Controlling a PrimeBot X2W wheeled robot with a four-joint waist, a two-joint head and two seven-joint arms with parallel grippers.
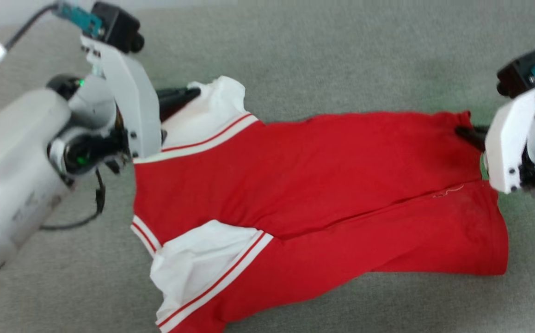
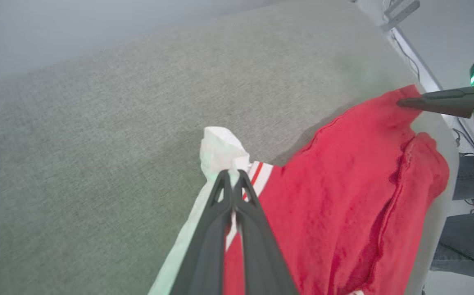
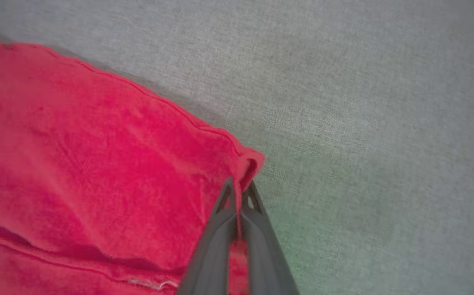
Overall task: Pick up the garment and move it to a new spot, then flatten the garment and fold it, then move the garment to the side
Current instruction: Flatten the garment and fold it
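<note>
The red jersey T-shirt with white short sleeves [image 1: 322,185] lies crosswise on the grey woven cloth surface [image 1: 318,55], sleeves toward the robot's left and hem toward its right. The dark two-fingered left gripper [image 2: 232,174] pinches the far sleeve at the left end. The dark two-fingered right gripper [image 3: 239,186] pinches the far hem corner at the right end. The other sleeve lies nearer the robot.

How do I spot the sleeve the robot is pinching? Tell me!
A red garment stretches across the grey cloth surface, with two white sleeves at the robot's left. Look for the far sleeve, the one farther from the robot. Unlike the near sleeve, which lies loose, it is pinched by the left end effector.
</note>
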